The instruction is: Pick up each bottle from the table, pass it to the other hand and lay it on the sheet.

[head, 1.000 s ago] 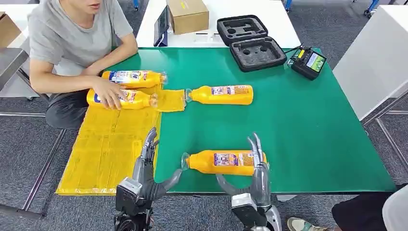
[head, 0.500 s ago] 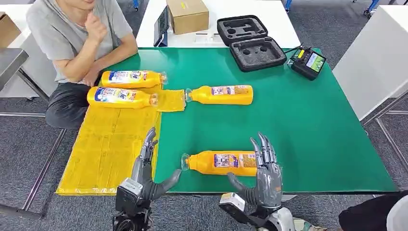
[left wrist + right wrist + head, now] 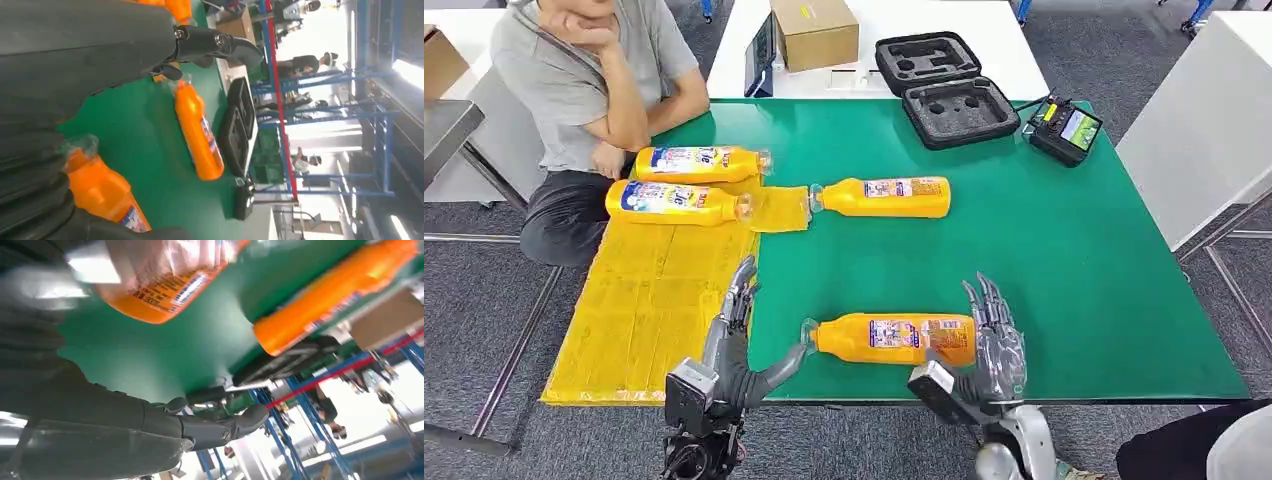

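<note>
Head view, left to right. At 10 o'clock, seated person (image 3: 584, 90) in grey shirt, chin resting on one hand. Spread over the table's left edge, yellow sheet (image 3: 649, 300), reaching from 10 o'clock down to 7 o'clock. Lying on its far end, two orange bottles side by side: far sheet bottle (image 3: 699, 162) and near sheet bottle (image 3: 676, 201), caps pointing toward 3 o'clock. At 7 o'clock, left hand (image 3: 734, 345) hovering at the sheet's right edge, fingers straight and apart, thumb stretched toward 3 o'clock, holding nothing. Just beside that thumb tip, cap of near bottle (image 3: 889, 337), lying on green table (image 3: 1064, 250) at 6 o'clock, cap toward 9 o'clock. Toward 12 o'clock, well apart from it, middle bottle (image 3: 882, 196), also lying flat, cap just beside the sheet's corner. At 5 o'clock, right hand (image 3: 989, 345) against the near bottle's base end, fingers spread and upright, thumb along the bottle's near side; grip not closed around it. Beyond the green table, cardboard box (image 3: 814, 32); partly on the table, open black foam case (image 3: 944, 88); and on the table's far right corner, at 2 o'clock, a small black device (image 3: 1066, 129) with a screen.
</note>
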Robot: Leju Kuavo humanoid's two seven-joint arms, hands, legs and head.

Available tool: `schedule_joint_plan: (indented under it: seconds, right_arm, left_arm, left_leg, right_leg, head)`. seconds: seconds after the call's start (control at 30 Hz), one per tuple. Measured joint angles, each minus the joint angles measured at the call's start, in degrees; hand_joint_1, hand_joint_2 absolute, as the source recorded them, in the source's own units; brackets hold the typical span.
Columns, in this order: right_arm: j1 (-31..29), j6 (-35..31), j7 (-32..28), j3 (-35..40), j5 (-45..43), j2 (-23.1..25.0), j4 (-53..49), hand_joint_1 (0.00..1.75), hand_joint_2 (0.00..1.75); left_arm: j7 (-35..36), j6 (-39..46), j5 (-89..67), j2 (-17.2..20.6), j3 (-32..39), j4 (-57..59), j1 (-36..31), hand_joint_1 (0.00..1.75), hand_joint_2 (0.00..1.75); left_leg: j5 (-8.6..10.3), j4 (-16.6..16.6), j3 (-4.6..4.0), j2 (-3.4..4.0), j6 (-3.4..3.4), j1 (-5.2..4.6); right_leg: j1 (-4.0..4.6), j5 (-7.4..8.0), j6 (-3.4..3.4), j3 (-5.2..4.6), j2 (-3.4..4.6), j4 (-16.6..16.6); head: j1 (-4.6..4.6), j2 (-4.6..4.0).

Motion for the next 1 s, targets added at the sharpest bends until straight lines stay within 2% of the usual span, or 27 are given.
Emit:
schedule_joint_plan:
  seconds: [0.37, 1.0]
  right_arm:
    - [-4.7, 3.2, 1.2, -1.2, 5.3, -1.4, 7.1, 0.00, 1.75]
    - [-5.7, 5.3, 2.0, 1.3, 9.4, -2.2, 9.2, 0.00, 1.75]
  left_arm:
    - [-0.1, 0.0, 0.7, -0.4, -1.9, 1.0, -1.6, 0.00, 1.75]
    - [-0.1, -0.2, 2.3, -1.2, -2.5, 1.4, -3.7, 0.00, 1.75]
  left_leg:
    - [-0.01, 0.0, -0.01, -0.01, 0.00, 0.01]
    - [0.00, 0.0, -0.03, -0.01, 0.00, 0.00]
  right_leg:
    - [0.01, -0.01, 0.00, -0.01, 0.00, 0.0]
    - [0.00, -0.01, 0.00, -0.01, -0.01, 0.0]
  head:
    - [0.00, 0.00]
    - [0.00, 0.00]
